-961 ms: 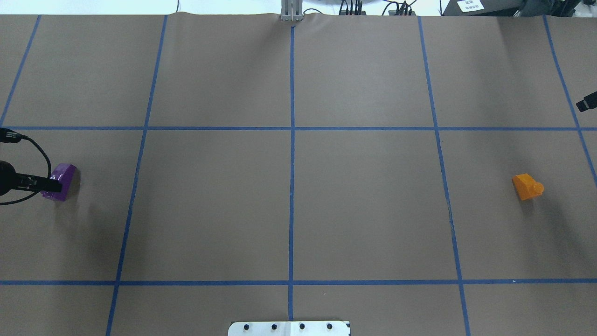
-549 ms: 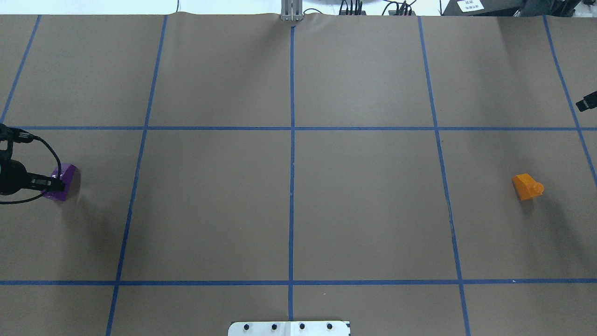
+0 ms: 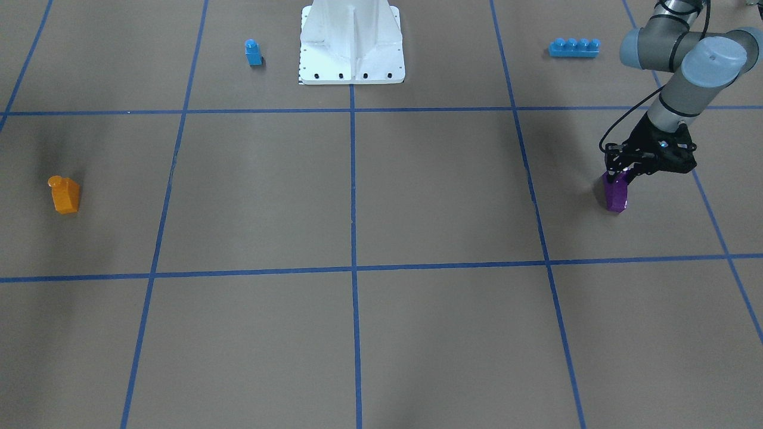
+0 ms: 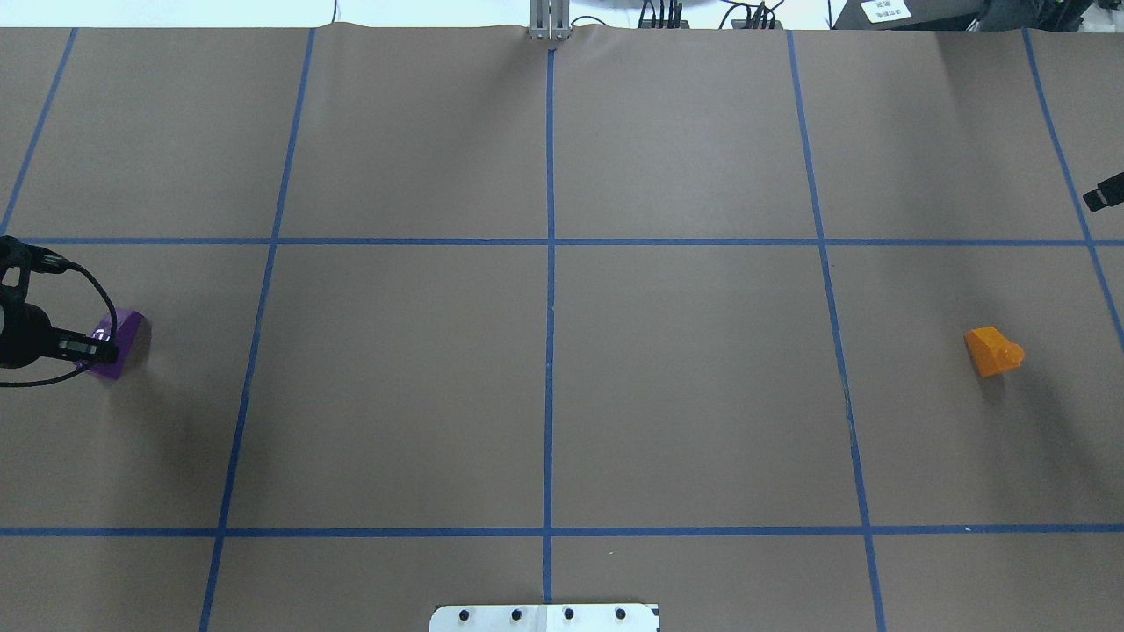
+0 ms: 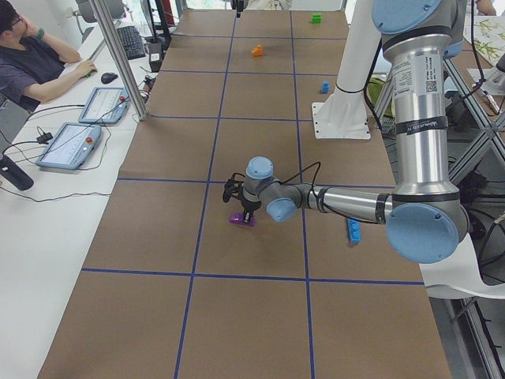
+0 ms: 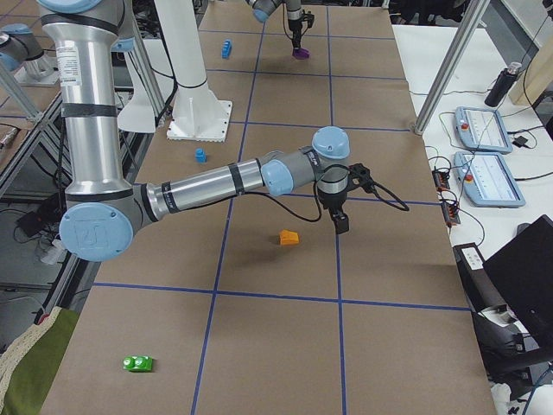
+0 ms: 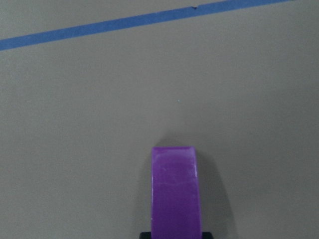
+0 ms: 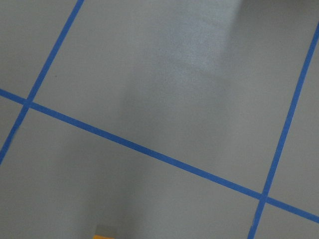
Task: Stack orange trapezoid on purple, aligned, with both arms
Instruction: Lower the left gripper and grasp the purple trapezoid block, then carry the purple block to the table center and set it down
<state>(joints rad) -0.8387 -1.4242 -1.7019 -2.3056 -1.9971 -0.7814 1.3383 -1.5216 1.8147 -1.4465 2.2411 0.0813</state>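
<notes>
The purple block point(image 4: 127, 333) sits on the brown table at the far left; it also shows in the front view point(image 3: 615, 195) and the left wrist view point(image 7: 176, 191). My left gripper point(image 4: 104, 349) is down on it from above point(image 3: 619, 174), fingertips flush against its two sides, the block resting on the table. The orange trapezoid point(image 4: 992, 351) lies alone at the far right, also in the front view point(image 3: 64, 194). My right gripper point(image 6: 341, 226) hovers just beyond and above it, holding nothing; only its tip point(image 4: 1104, 192) shows overhead, and I cannot tell whether it is open or shut.
A small blue single-stud block point(image 3: 253, 52) and a long blue four-stud brick point(image 3: 574, 47) lie beside the white robot base point(image 3: 351, 42). A green toy point(image 6: 137, 363) lies near the table's right end. An operator point(image 5: 31, 63) and tablets sit along the far side.
My left gripper has moved a little to the right and settled lower over the purple block, covering more of it. The orange trapezoid and the right arm have not moved.
</notes>
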